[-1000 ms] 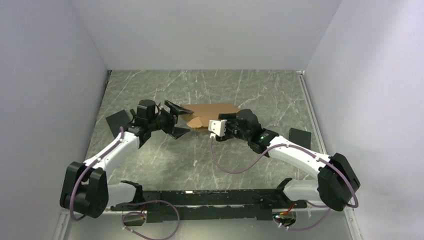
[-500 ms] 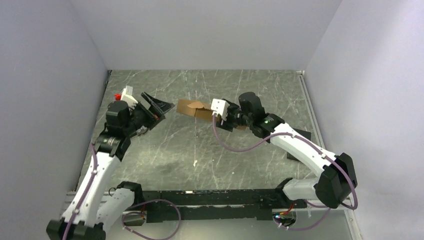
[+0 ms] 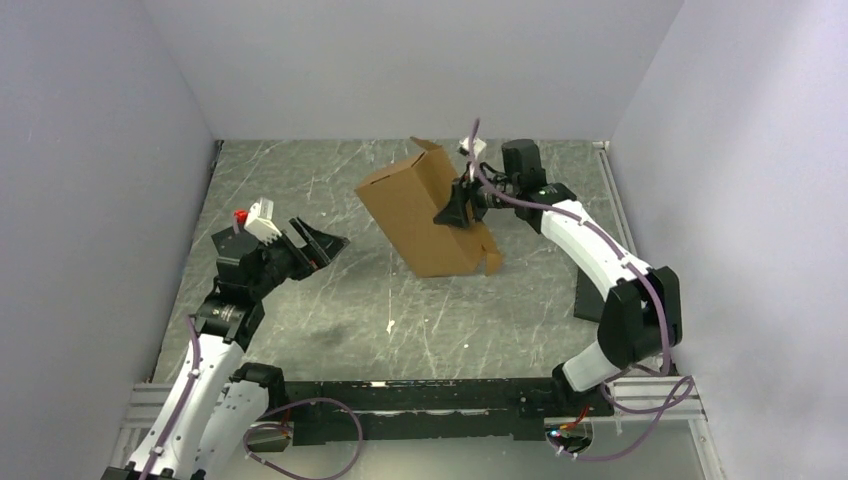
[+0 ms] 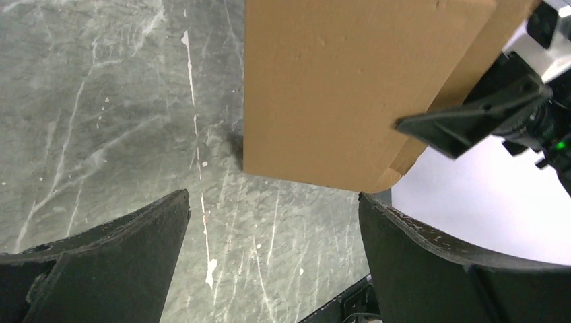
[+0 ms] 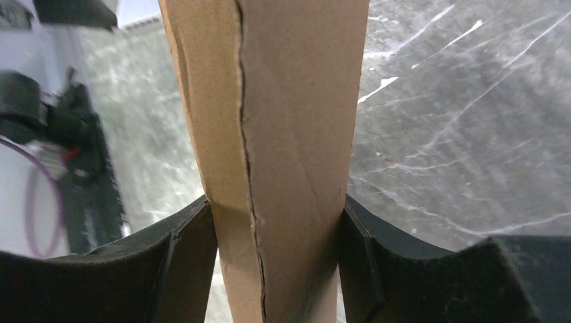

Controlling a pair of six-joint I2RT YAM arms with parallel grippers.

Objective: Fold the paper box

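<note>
Your right fingers (image 5: pixel 182 262) are clamped on the paper box (image 3: pixel 410 215), one finger pressed to each face across its narrow side. Your left fingers (image 4: pixel 114 262) are spread wide and hold nothing.

The paper box is raised over the far middle of the table (image 3: pixel 330 310) in its full box shape, with flaps open. Its long axis leans from the far left down toward the near right. Whether its lower end touches the table I cannot tell. The right fingers grip it on its right-hand edge, about halfway along, so the broad brown face turned toward the left arm is free.

That face is what the next move turns on. From your left fingers the box lies ahead and to the right, only a short gap away. In the left wrist view its lower corner sits above the gap between the fingers, slightly right of centre. I judge the left arm must reach in toward the far right to meet that face, while the right holds the box.
</note>
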